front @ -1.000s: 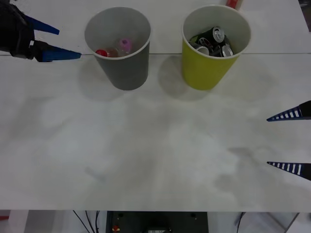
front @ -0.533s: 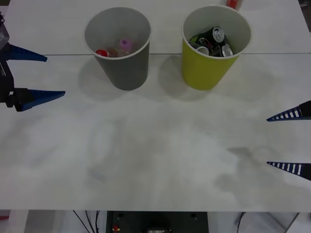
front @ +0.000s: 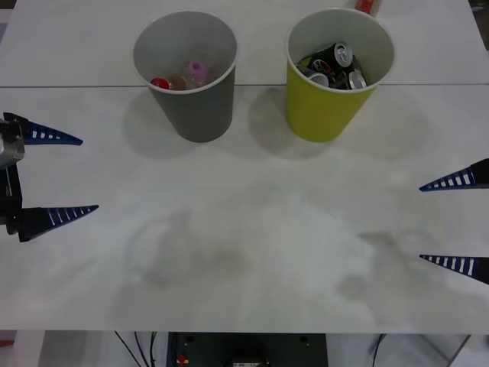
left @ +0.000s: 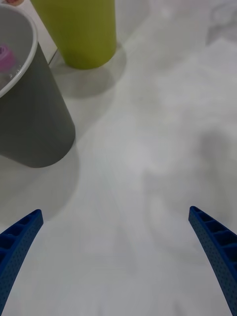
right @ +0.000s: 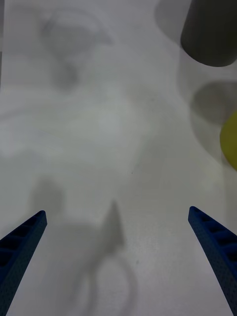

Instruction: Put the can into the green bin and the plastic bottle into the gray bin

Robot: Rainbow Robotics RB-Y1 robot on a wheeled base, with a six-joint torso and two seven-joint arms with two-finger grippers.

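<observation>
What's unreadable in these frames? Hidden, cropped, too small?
- Plastic bottle, front view: cap visible, body hidden by the gray bin wall.
- Cans in the green bin: labels too small; count unclear, stacked.
- Red object: cropped by the top edge.
- Right hand: wrist cropped by the frame edge.

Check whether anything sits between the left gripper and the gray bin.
Nothing visible does. The left gripper is open at the table's left edge, with bare surface between it and the gray bin.
</observation>
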